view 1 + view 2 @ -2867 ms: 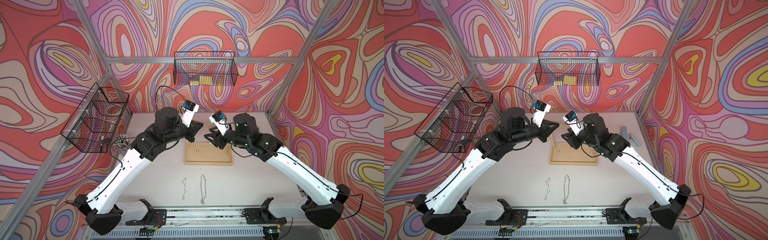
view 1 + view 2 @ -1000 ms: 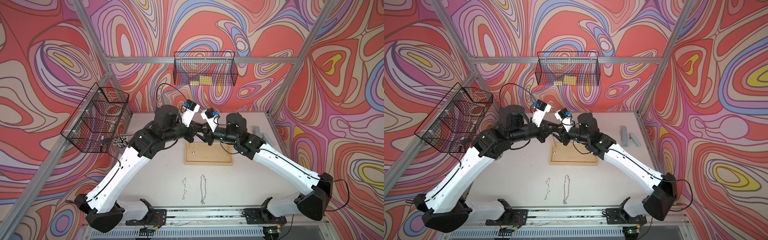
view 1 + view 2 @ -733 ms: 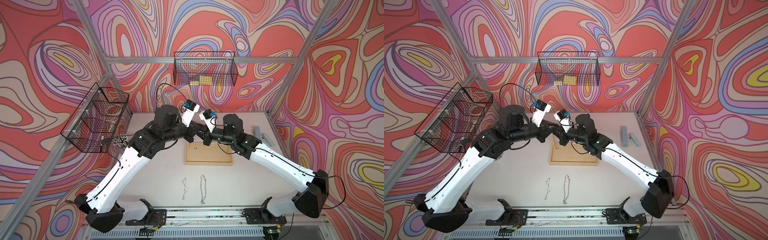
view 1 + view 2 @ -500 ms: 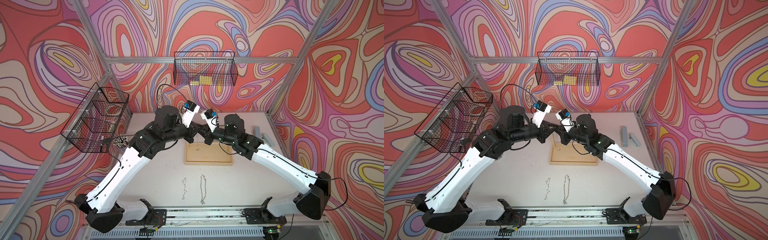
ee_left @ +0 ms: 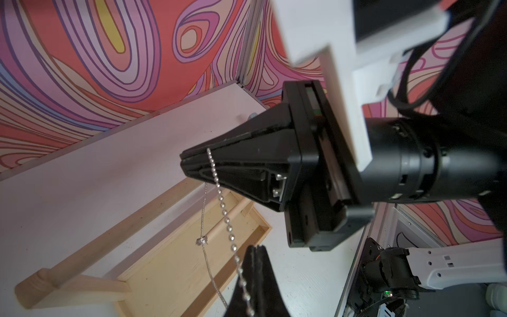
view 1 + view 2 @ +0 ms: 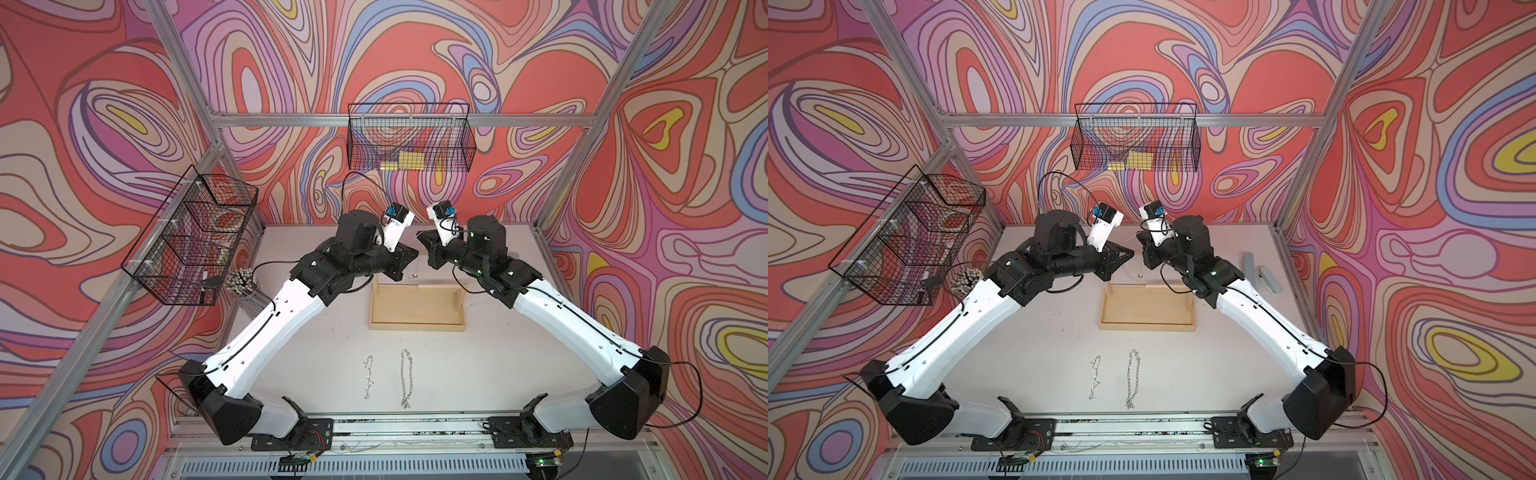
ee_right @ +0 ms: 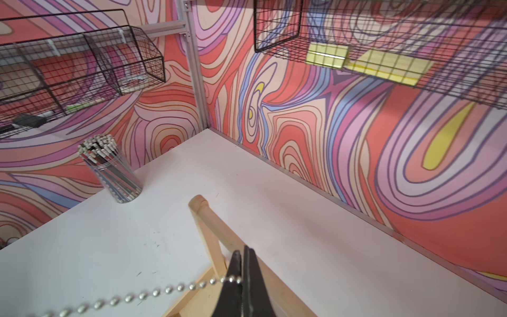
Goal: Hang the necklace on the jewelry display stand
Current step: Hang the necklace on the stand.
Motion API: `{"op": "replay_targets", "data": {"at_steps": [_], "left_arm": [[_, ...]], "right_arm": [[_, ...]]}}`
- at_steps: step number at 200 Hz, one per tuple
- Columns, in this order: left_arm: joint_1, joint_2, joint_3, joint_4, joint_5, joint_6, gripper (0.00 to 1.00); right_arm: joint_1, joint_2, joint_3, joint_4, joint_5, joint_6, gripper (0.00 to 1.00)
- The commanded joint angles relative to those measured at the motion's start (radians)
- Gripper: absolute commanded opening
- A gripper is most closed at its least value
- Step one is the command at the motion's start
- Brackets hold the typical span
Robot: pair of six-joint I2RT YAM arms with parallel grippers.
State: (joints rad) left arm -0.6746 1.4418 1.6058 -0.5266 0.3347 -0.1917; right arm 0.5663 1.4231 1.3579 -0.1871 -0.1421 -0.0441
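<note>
Left wrist view, your left gripper (image 5: 253,248) and right gripper (image 5: 184,160) both pinch the ball-chain necklace (image 5: 226,216), stretched above the jewelry display stand (image 5: 90,244) at frame centre.

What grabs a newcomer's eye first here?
The swirling red-purple walls, then the two arms meeting above the wooden stand at the table's back. A bead necklace is stretched between the shut left gripper and right gripper; two more chains lie near the front.

I saw a shiny metal bead necklace (image 5: 225,216), a pale, smooth bare-wood stand (image 6: 417,326), a matt white counter (image 6: 332,353), and black wire baskets (image 6: 409,143).
</note>
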Motion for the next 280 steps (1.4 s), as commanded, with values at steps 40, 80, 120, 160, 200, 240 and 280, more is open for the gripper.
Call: {"op": "replay_targets", "data": {"at_steps": [40, 80, 120, 160, 200, 240, 280], "left_arm": [[-0.002, 0.175, 0.153, 0.109, 0.102, -0.015, 0.0], [-0.001, 0.3, 0.256, 0.12, 0.14, -0.019, 0.0], [0.005, 0.369, 0.288, 0.147, 0.168, -0.037, 0.0], [0.019, 0.414, 0.301, 0.163, 0.191, -0.056, 0.0], [0.036, 0.45, 0.304, 0.196, 0.203, -0.087, 0.0], [0.045, 0.484, 0.315, 0.22, 0.224, -0.108, 0.0], [0.049, 0.51, 0.342, 0.201, 0.221, -0.108, 0.0]], "right_arm": [[-0.14, 0.032, 0.03, 0.053, 0.012, 0.007, 0.0], [-0.175, 0.043, 0.015, 0.058, 0.033, 0.007, 0.0], [-0.208, 0.046, -0.018, 0.065, 0.076, 0.015, 0.0], [-0.229, 0.036, -0.044, 0.074, 0.087, 0.018, 0.0], [-0.247, 0.089, -0.017, 0.073, 0.087, 0.0, 0.0], [-0.264, 0.145, 0.031, 0.075, 0.08, -0.017, 0.0], [-0.274, 0.152, 0.037, 0.072, 0.033, -0.013, 0.0]]}}
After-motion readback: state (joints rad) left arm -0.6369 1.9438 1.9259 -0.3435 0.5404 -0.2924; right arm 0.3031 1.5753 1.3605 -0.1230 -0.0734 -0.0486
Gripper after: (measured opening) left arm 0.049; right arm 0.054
